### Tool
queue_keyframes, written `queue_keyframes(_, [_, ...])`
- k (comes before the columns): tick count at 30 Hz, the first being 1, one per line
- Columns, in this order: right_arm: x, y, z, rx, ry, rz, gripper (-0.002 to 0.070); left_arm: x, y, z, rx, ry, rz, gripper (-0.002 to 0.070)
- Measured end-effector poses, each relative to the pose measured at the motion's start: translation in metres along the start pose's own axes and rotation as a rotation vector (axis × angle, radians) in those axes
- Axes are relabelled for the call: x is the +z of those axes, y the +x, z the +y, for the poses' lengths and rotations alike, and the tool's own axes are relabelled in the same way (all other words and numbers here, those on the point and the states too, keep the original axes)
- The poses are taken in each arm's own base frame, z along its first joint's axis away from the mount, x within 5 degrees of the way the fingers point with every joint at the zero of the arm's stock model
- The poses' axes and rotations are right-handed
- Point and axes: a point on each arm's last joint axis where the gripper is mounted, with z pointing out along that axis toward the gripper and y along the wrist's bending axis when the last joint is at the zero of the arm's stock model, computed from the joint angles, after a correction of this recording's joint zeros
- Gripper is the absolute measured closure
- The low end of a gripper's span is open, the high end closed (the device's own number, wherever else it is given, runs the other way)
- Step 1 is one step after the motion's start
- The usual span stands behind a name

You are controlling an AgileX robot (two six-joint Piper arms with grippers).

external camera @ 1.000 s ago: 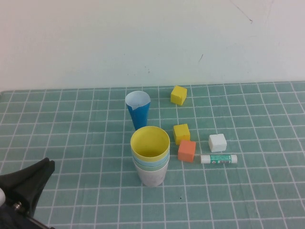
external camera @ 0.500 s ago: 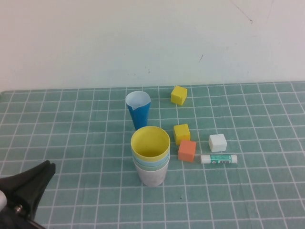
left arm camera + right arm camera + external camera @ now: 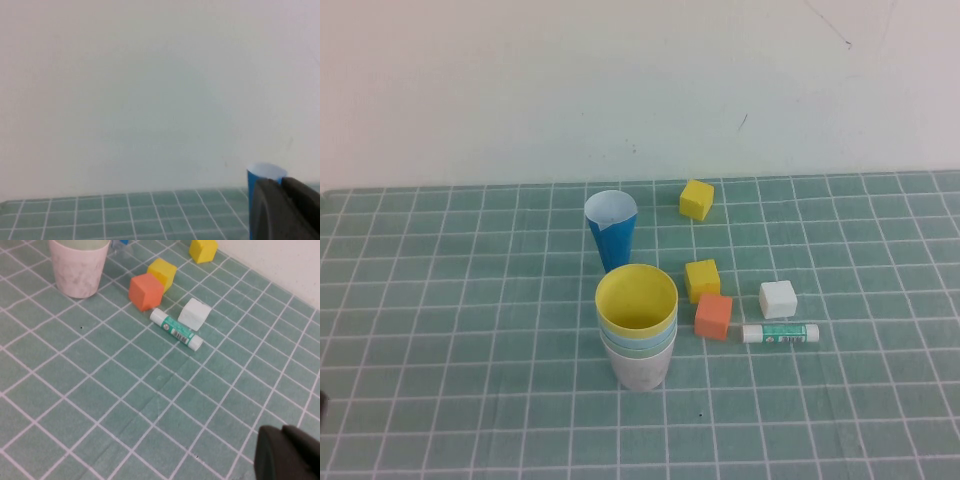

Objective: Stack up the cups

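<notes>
Cups (image 3: 636, 330) sitting nested on tabletop (image 3: 470, 330); left hand (image 3: 285, 210) and right hand (image 3: 290, 452) hovering apart, both pressed together, empty.

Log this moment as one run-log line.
cups: all four nested, yellow on top | left pincer: shut, empty, clear of the stack | right pincer: shut, empty, over the mat | stacking looks done
</notes>
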Motion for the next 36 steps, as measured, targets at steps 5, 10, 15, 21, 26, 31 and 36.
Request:
queue_keyframes(5, [0.0,0.0,0.0,0.0,0.0,0.0,0.0678,-0.007,-0.001,0.01,-0.148,-0.135,-0.038,0.0676])
queue_keyframes(10, [0.0,0.0,0.0,0.0,0.0,0.0,0.0678,-0.012,0.014,0.011,-0.168,-0.18,0.121,0.0676])
queue_keyframes(15, [0.0,0.0,0.0,0.0,0.0,0.0,0.0678,-0.021,0.034,0.011,-0.18,-0.207,0.329,0.0676])
queue_keyframes(21, [0.0,0.0,0.0,0.0,0.0,-0.003,0.0678,-0.022,0.037,0.011,-0.121,-0.203,0.368,0.0676])
queue_keyframes(26, [0.0,0.0,0.0,0.0,0.0,-0.003,0.0678,-0.022,0.037,0.011,-0.072,-0.194,0.372,0.0676])
queue_keyframes(31, [0.0,0.0,0.0,0.0,0.0,-0.003,0.0678,-0.023,0.037,0.011,-0.063,-0.193,0.373,0.0676])
queue_keyframes(36, [0.0,0.0,0.0,0.0,0.0,-0.003,0.0678,-0.023,0.037,0.011,-0.062,-0.193,0.373,0.0676])
